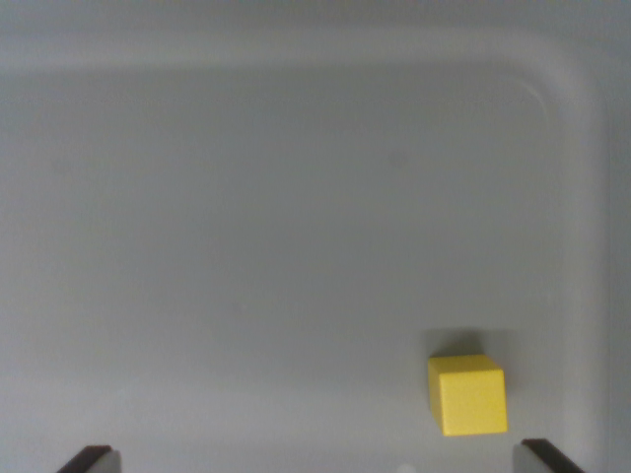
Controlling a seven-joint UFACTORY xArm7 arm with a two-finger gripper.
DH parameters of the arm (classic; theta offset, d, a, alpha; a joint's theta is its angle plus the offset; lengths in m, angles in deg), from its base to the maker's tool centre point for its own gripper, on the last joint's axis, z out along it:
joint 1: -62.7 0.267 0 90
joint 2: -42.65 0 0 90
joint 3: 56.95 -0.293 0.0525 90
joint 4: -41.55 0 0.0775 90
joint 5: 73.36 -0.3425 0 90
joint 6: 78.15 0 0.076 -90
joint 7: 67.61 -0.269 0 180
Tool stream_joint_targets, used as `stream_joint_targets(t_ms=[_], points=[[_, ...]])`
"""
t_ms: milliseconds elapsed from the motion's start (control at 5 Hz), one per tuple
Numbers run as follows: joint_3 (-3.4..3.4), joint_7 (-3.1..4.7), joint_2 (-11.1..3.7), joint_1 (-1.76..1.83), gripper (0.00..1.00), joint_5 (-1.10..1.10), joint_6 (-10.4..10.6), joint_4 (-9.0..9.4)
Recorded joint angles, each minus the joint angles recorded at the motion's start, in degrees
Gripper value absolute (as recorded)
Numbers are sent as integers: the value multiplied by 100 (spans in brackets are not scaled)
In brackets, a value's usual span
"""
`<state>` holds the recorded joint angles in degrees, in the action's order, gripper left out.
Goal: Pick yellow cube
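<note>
One yellow cube (467, 395) sits on the grey tray (296, 197) floor, low in the wrist view and twd the wrist view's right. It rests flat, one face up and another face twd me, w/ a small dark shadow just behind it. It looks turned a bit, edges not quite square to the frame.

Gripper (317, 461): only the two dark fingertips (87, 459) show, poking in at the bottom corners of the view, one far left, one far right. They stand wide apart, nothing btwn them, nothing clamped. Neither tip touches the cube. The cube lies btwn the two tips side to side but much nearer the right one, just up and left of that tip, w/ a gap of bare floor in btwn.

Tray: smooth pale grey bottom, raised rim running along the top of the view and curving down the right side thru a rounded corner at upper right. Cube is near the right wall but not against it, and well apart from the top wall. Pic is a bit soft, so surface detail on the cube can't be made out.
</note>
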<state>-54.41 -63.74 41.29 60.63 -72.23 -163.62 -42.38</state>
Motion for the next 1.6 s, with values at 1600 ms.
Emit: stream_joint_targets(t_ms=[1600], points=[[150,411,-269,-162,0,-96,866,700]])
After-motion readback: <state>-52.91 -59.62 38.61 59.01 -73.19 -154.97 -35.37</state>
